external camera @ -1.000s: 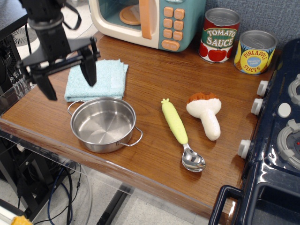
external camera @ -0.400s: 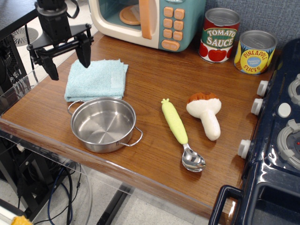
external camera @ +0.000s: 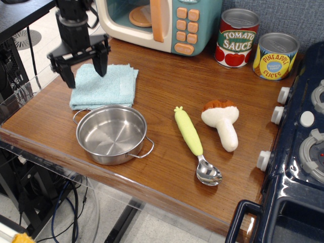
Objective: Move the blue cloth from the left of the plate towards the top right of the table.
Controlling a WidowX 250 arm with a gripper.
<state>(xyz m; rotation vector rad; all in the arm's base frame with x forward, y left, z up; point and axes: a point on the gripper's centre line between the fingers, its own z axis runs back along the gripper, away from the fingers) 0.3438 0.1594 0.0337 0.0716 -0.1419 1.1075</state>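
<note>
The blue cloth (external camera: 106,86) lies folded flat on the brown table (external camera: 167,91) at its back left, just behind the steel pan (external camera: 111,133). My gripper (external camera: 85,71) hangs open over the cloth's back left corner, its two black fingers spread wide. One finger (external camera: 67,75) stands just off the cloth's left edge, the other finger (external camera: 102,63) over its back edge. The gripper holds nothing. I cannot tell whether the fingertips touch the cloth.
A toy microwave (external camera: 162,20) stands behind the cloth. Tomato sauce can (external camera: 237,38) and pineapple can (external camera: 275,55) stand at the back right. A green-handled spoon (external camera: 195,144) and a toy mushroom (external camera: 223,124) lie mid-table. A dark blue toy stove (external camera: 298,147) fills the right side.
My gripper has moved back and to the right, from in front of the cloth's left side to over its back left corner. The cloth has not moved.
</note>
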